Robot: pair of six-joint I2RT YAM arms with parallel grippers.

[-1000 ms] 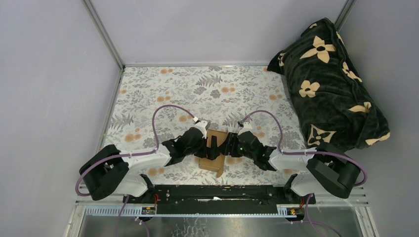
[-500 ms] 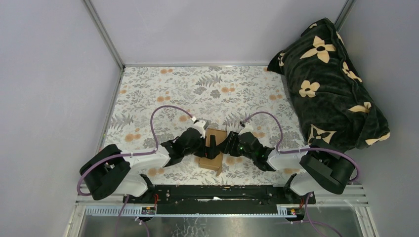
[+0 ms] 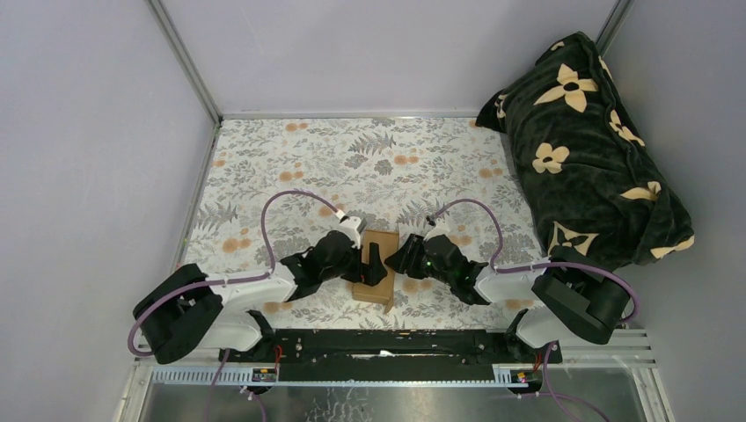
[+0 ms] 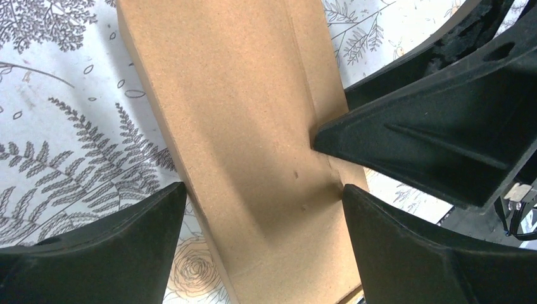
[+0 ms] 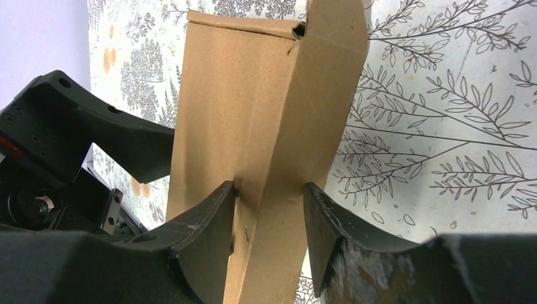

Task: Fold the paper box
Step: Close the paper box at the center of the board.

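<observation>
On the flowered table [image 3: 290,158], your left jaws straddle the paper box [image 3: 380,241]; your right jaws pinch its edge.

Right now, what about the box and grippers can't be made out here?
Left wrist: ends of the box cut off by the frame.
Right wrist: the right gripper hides the box's lower end.
Top view: both grippers cover the box's middle.

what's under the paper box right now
The floral table cover shows all around the paper box, which seems to rest on it. Whatever lies directly beneath is hidden by the cardboard; the left tool and right tool also cover part of the box from above.
</observation>
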